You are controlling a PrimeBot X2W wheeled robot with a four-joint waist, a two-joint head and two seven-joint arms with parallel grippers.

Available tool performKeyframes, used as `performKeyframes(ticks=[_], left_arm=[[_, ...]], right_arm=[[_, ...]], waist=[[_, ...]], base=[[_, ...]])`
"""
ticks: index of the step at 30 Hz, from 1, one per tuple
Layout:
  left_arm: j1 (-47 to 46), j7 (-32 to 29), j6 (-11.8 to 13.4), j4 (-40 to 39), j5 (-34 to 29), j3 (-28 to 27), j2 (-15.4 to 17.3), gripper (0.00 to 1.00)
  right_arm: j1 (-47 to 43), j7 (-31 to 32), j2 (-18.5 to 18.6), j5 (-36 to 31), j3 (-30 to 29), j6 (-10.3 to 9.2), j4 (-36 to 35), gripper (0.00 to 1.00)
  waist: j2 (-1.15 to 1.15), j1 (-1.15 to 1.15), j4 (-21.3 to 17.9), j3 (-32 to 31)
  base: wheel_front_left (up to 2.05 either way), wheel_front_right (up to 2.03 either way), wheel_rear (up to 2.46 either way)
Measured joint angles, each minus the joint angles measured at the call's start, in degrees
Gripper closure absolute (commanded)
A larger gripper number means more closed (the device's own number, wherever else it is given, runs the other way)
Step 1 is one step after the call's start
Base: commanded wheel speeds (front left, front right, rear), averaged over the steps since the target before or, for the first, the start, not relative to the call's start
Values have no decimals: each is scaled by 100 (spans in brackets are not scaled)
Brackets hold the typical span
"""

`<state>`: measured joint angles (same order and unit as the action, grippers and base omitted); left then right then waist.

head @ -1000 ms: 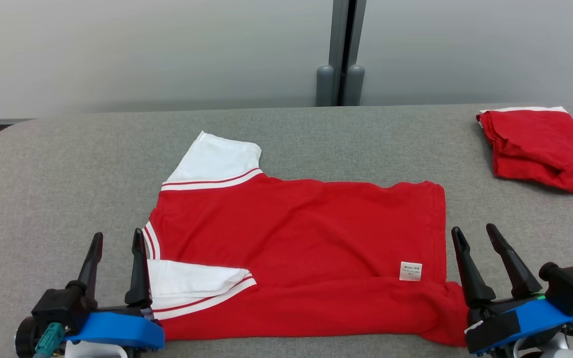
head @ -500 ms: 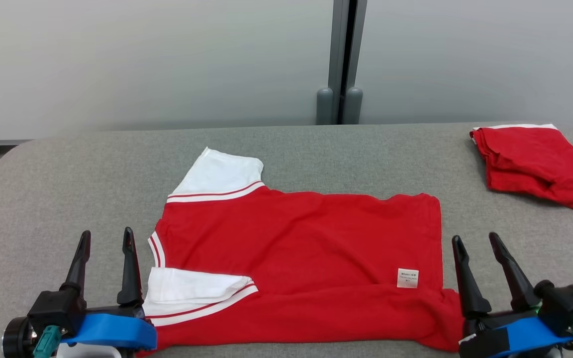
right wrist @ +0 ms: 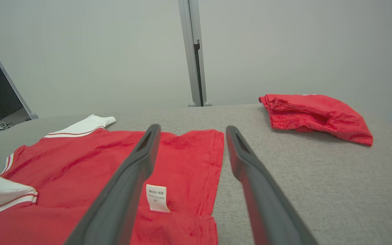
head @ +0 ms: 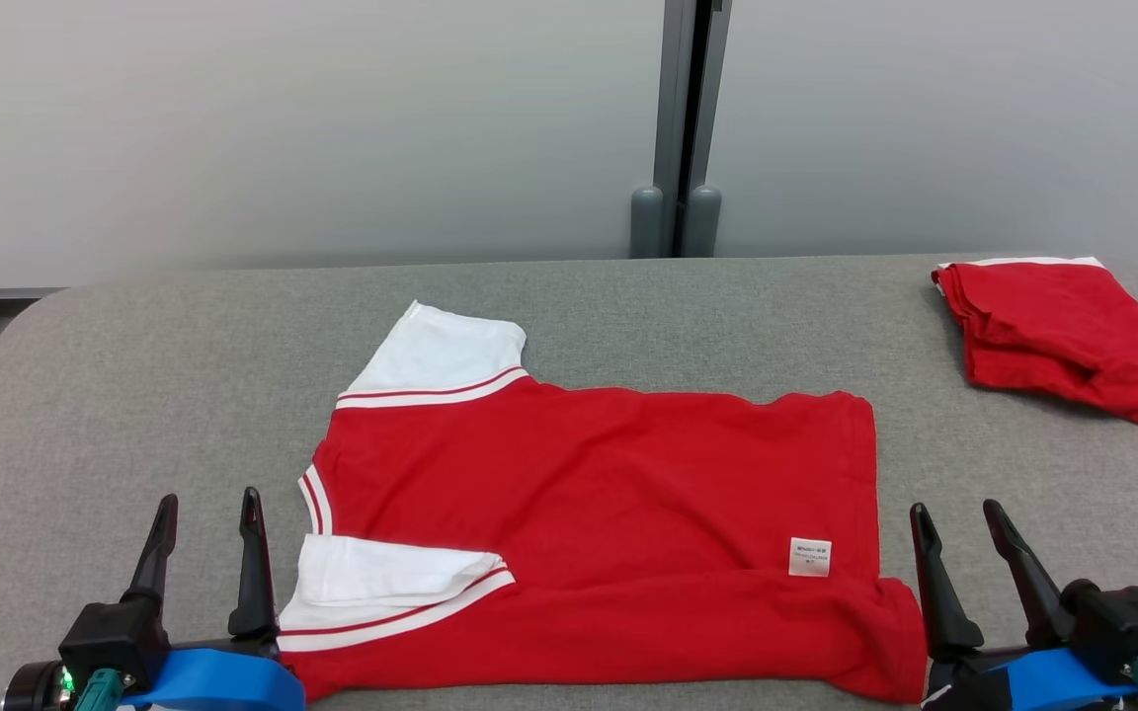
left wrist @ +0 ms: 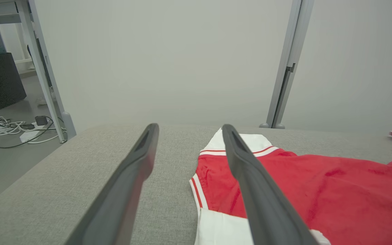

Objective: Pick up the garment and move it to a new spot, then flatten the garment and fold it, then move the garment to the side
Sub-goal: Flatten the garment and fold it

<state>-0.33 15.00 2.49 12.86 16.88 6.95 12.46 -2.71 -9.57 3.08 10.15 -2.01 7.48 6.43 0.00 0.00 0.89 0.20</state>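
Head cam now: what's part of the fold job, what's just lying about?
Job: red knit shirt with white sleeves, spread on the grey fabric table; left gripper, open; right gripper, open.
Lying about: folded red cloth bundle, far right; grey metal post behind table.

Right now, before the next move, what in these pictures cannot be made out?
Print on the white label: too small to read in the head and right wrist views.
Near left corner of the red shirt: head view, behind the mount of the left gripper.
Type of the folded red garment: hidden by its own folds.
Base of the right gripper: cut by the head view's bottom edge.
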Motion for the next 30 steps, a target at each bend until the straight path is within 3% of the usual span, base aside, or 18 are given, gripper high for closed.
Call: performKeyframes(ticks=[14,24,30], left_arm=[[-440,-2,-169,169,-22,-68,103,0],[-2522,-645,-701,435,41,-10,690,0],[-3785,-1198,-898,869,136,252,988,0]], right_arm=[[266,207,-14,-5,-48,0,43,0],[1696,879,369,-43,92,0,-52,0],[2529,1333,573,9,328,0,37,0]], waist=[[0,0,-12,176],[0,2,-251,970],[0,2,-467,1679]], base=[[0,0,0],[0,0,0],[0,0,0]])
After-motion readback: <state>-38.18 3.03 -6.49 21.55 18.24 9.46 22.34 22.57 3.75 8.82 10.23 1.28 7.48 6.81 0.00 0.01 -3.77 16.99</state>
